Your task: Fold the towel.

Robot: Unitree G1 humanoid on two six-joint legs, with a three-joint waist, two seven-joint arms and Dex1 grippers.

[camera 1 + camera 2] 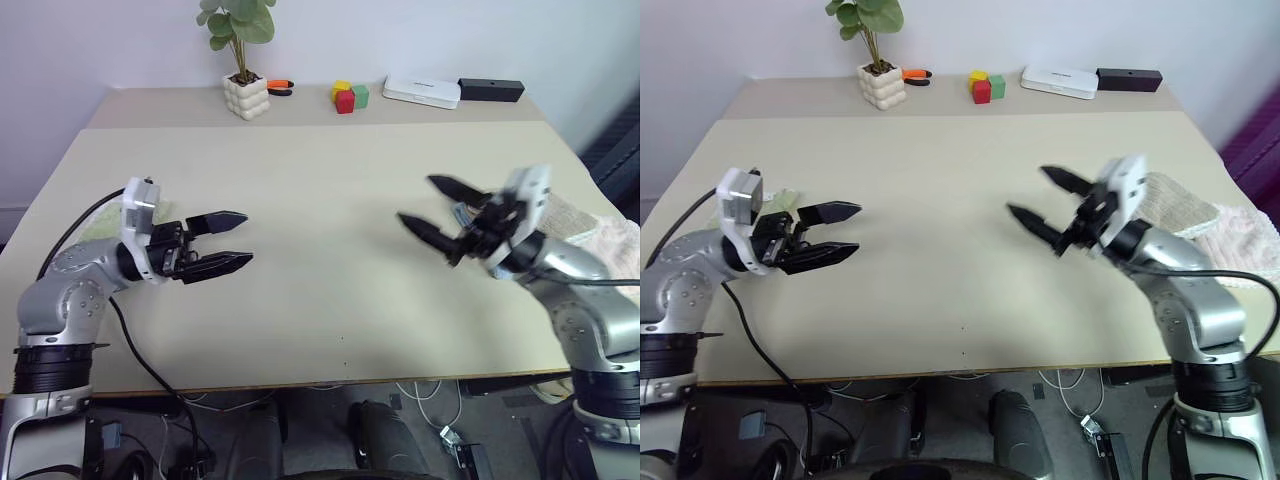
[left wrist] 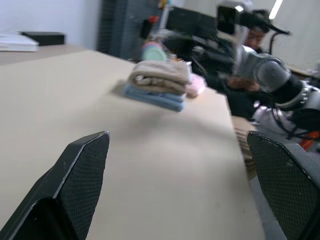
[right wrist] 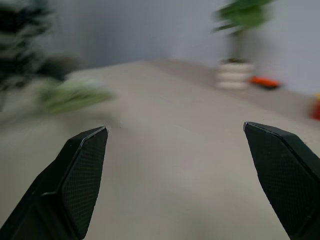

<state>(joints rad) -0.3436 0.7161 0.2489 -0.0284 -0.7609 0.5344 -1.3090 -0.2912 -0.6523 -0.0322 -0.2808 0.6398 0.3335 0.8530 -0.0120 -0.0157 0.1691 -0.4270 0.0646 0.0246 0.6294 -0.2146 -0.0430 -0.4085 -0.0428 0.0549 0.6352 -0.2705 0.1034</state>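
The beige towel lies folded near the table's right edge, on top of a light blue folded towel. My right arm partly hides it in the head views. My right gripper hovers open over the bare tabletop just left of that stack, with nothing between its fingers and pointing toward the table's middle. My left gripper hovers open and empty over the left side, pointing right, far from the towel. The left wrist view looks between the open left fingers across the table at the stack.
A pink cloth lies right of the stack at the table edge. A light green folded towel sits behind my left gripper. Along the back edge stand a potted plant, coloured blocks, a white box and a black box.
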